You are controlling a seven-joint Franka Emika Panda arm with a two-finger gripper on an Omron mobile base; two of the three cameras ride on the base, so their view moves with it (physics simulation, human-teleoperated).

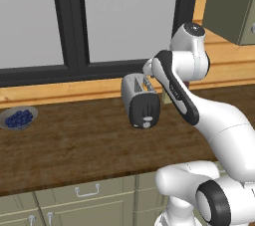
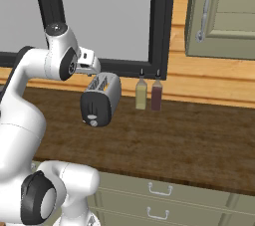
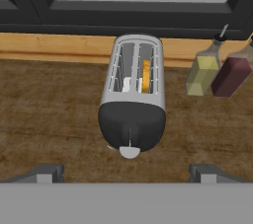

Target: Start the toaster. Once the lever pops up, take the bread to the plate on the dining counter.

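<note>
2 dark finger tips of the gripper spread wide at frame bottom, risking the round knob rather than the pale lever on the silver-grey two-slot toaster at centre.

Bread apparently in toaster

Grey bowl of blueberries on worktop, yellow bottle beside dark red bottle, window

A kitchen: wooden worktop, sage cabinets, toaster, bottles.
</note>
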